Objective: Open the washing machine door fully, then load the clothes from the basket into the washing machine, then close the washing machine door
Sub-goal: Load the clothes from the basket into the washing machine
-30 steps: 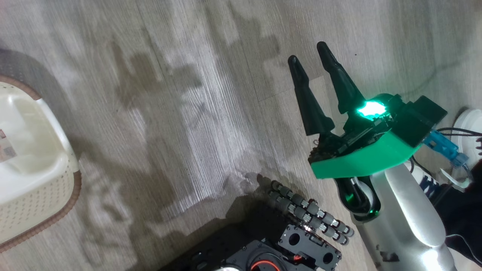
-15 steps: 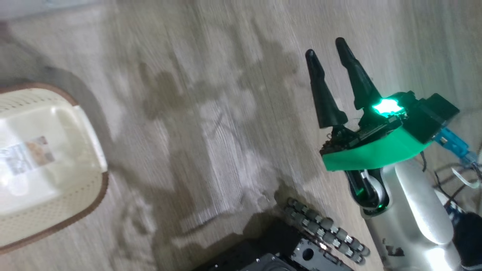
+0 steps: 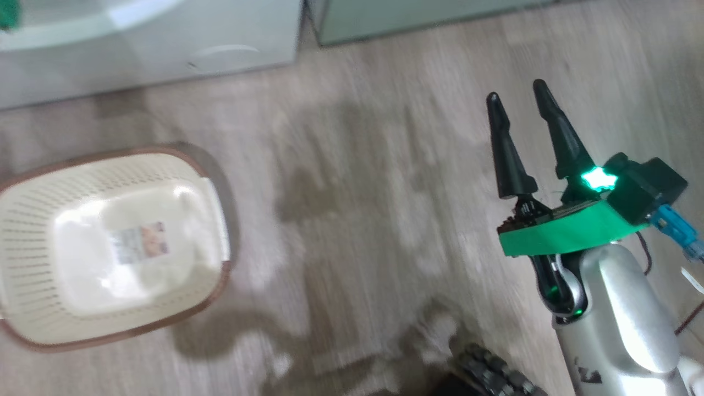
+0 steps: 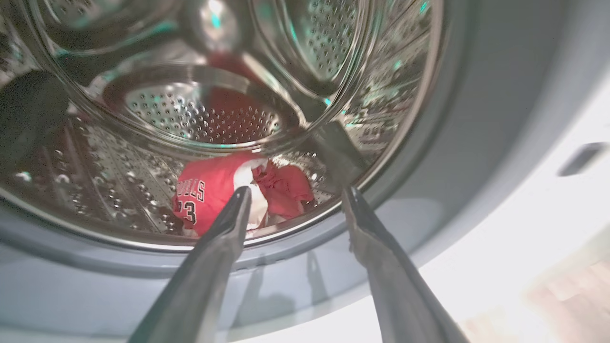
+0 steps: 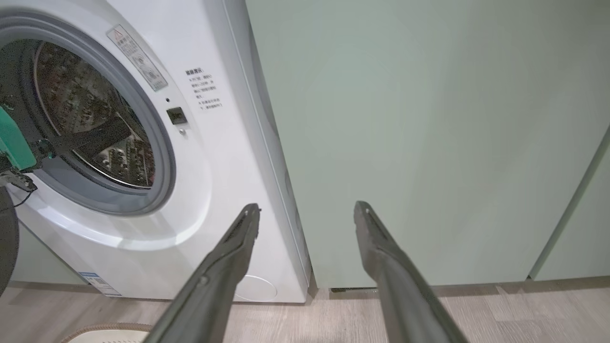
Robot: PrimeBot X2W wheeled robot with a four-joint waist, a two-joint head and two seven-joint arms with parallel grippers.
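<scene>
The red jersey (image 4: 209, 193) lies inside the washing machine (image 5: 224, 157), straight ahead of the empty, wide-spread left gripper (image 4: 296, 191). The right gripper (image 5: 307, 206), spread too, is farther out.

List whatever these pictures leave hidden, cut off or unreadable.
Head view: the sticker in the basket is blurred unreadable; the washing machine is cut by the top edge.
Left wrist view: a finger of the left hand covers part of the clothes.
Right wrist view: the machine's printed notice is too small to read.
</scene>
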